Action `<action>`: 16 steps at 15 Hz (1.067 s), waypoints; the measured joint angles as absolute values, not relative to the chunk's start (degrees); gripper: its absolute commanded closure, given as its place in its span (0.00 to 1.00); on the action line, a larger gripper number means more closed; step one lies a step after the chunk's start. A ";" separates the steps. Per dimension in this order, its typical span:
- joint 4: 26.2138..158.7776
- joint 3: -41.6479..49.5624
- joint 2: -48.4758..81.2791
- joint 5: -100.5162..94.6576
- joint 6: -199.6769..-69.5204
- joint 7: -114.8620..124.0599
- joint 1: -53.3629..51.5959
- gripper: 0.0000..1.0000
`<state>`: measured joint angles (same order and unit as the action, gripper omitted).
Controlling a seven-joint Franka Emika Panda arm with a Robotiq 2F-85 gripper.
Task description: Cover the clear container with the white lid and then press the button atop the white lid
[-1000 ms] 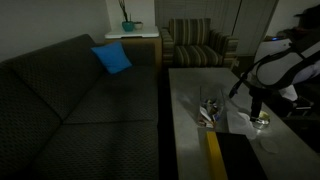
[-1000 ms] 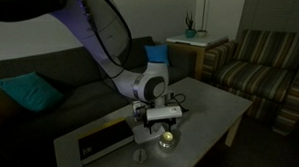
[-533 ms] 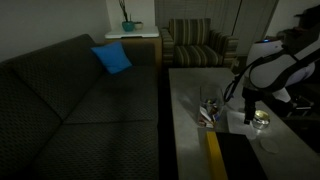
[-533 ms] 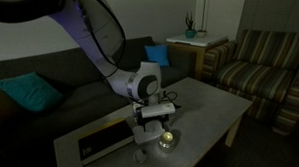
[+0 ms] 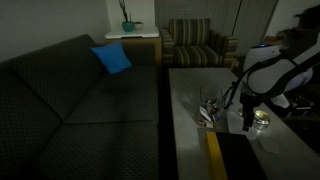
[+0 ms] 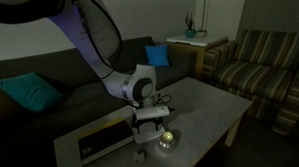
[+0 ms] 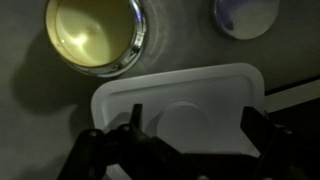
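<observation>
Jaws of the Robotiq gripper (image 7: pixel 188 145) are standing spread, flanking the flat white rounded-square plastic lid (image 7: pixel 190 100) lying between them; contact is unclear. Whatever is sitting under the lid is hidden. Beyond the fingertips, a round yellowish shiny object (image 7: pixel 95 35) is resting on the pale table (image 5: pixel 190 90) beside a dark sofa (image 5: pixel 80 110) in a dim room.

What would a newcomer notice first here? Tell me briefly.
The flat white rounded-square plastic lid fills the lower middle of the wrist view, with the dark gripper fingers in front of its two sides. Above it to the left glows a small round yellowish shiny object. In an exterior view the big pale robot arm bends down over the light grey coffee table.
</observation>
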<state>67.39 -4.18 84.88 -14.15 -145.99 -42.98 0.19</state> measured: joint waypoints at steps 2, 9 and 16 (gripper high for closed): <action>68.17 -4.18 84.89 -14.11 -145.86 -42.98 0.31 0.00; 68.48 -4.18 84.88 -14.00 -145.34 -42.95 0.47 0.00; 68.41 -5.15 84.74 -14.12 -149.27 -46.98 0.83 0.00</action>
